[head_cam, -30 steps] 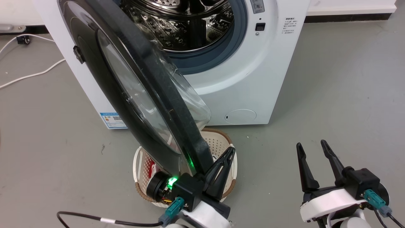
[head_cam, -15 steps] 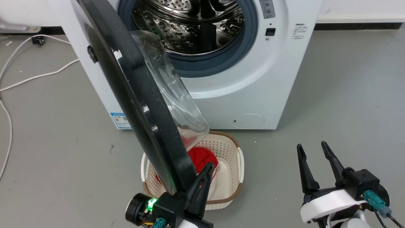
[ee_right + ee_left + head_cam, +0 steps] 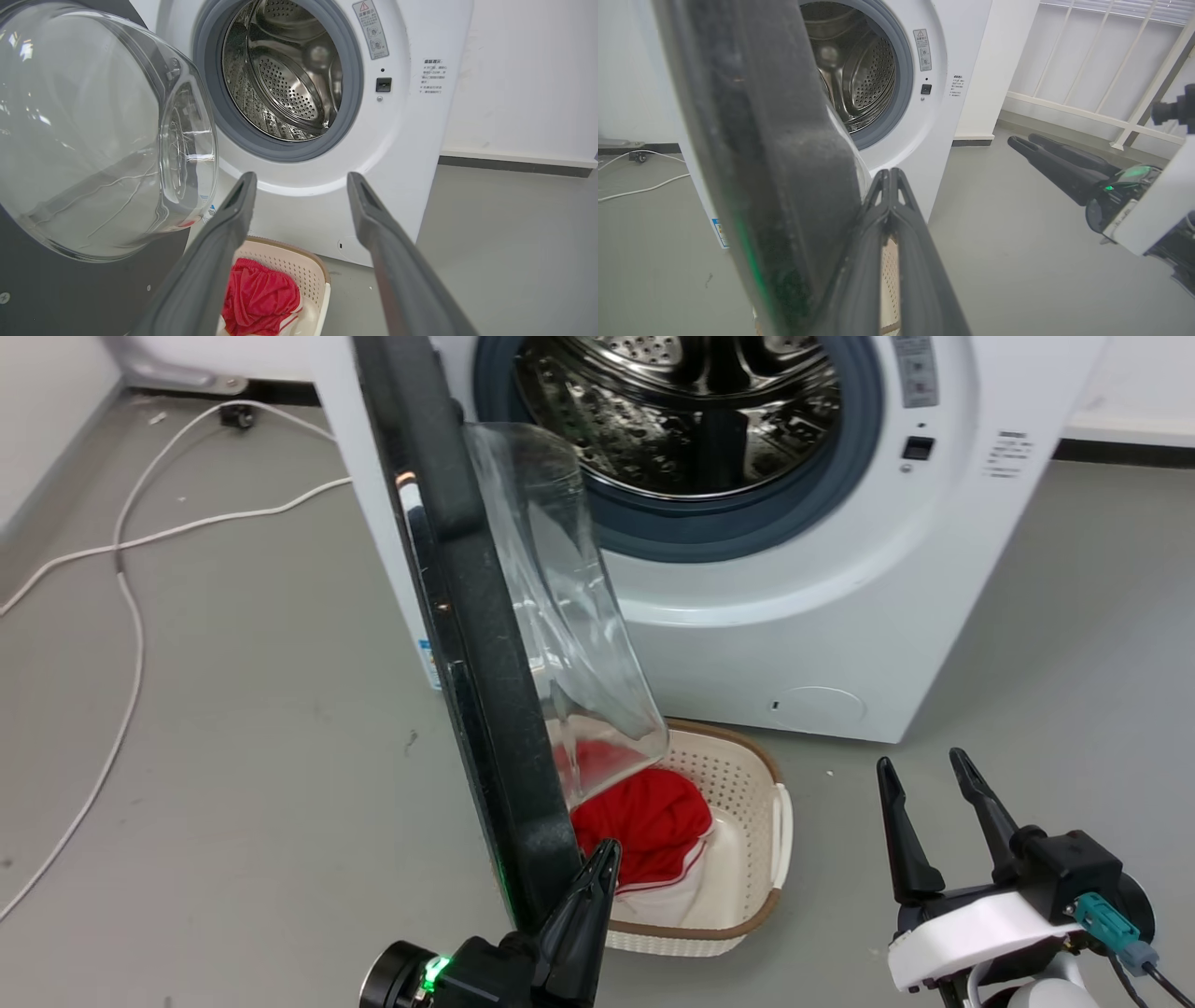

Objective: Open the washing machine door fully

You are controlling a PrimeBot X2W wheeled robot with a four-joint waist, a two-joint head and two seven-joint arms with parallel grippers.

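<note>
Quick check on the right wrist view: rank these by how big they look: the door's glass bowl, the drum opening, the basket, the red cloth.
1. Door's glass bowl: largest, though it is also nearest the camera.
2. Drum opening.
3. Basket: partly hidden.
4. Red cloth: smallest, lying inside the basket.

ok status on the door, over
Left end effector shut, beside door rim. Right end effector open, idle. Door wide open, drum exposed. Basket below door.

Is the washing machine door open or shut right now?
Open. The washing machine door stands swung out from the washing machine, edge-on, leaving the steel drum exposed. Whether fully, cannot tell.
</note>
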